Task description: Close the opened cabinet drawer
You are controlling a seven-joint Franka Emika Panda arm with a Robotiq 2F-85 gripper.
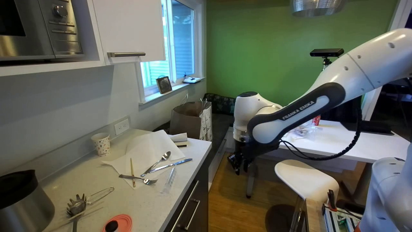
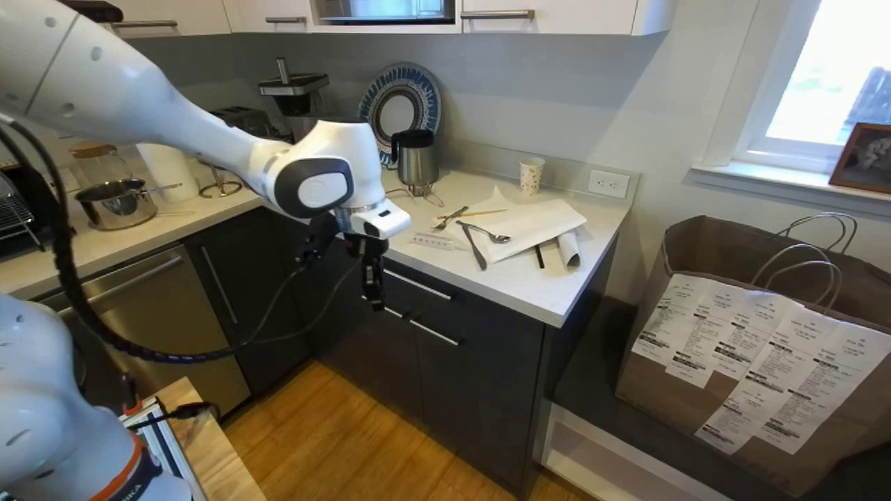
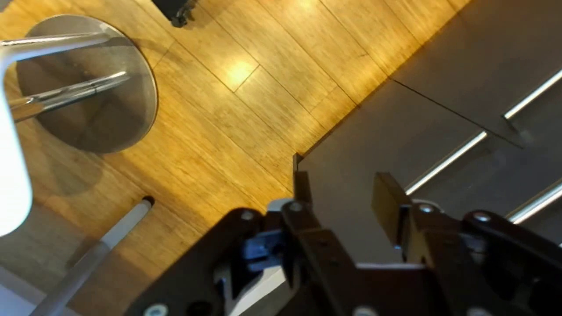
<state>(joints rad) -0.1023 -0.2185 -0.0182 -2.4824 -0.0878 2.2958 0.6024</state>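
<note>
The dark cabinet [image 2: 480, 396] stands under the white counter, with a drawer front [image 2: 480, 321] above two doors. The drawer has a long metal handle [image 2: 418, 284]; it also shows in the wrist view [image 3: 538, 202]. The drawer front looks about flush in an exterior view; I cannot tell whether a small gap remains. My gripper [image 1: 241, 169] hangs pointing down in front of the cabinet, apart from it. In an exterior view the gripper [image 2: 373, 292] overlaps the cabinet front. In the wrist view the gripper [image 3: 344, 188] is open, its fingers apart with nothing between them.
The countertop [image 2: 515, 292] juts over the cabinet and bears cutlery, paper and a cup [image 2: 531, 175]. A white stool [image 1: 305, 177] and a white table [image 1: 347, 145] stand beside the arm. A paper bag [image 2: 752, 348] stands past the cabinet's end. A table leg [image 3: 101, 250] shows in the wrist view.
</note>
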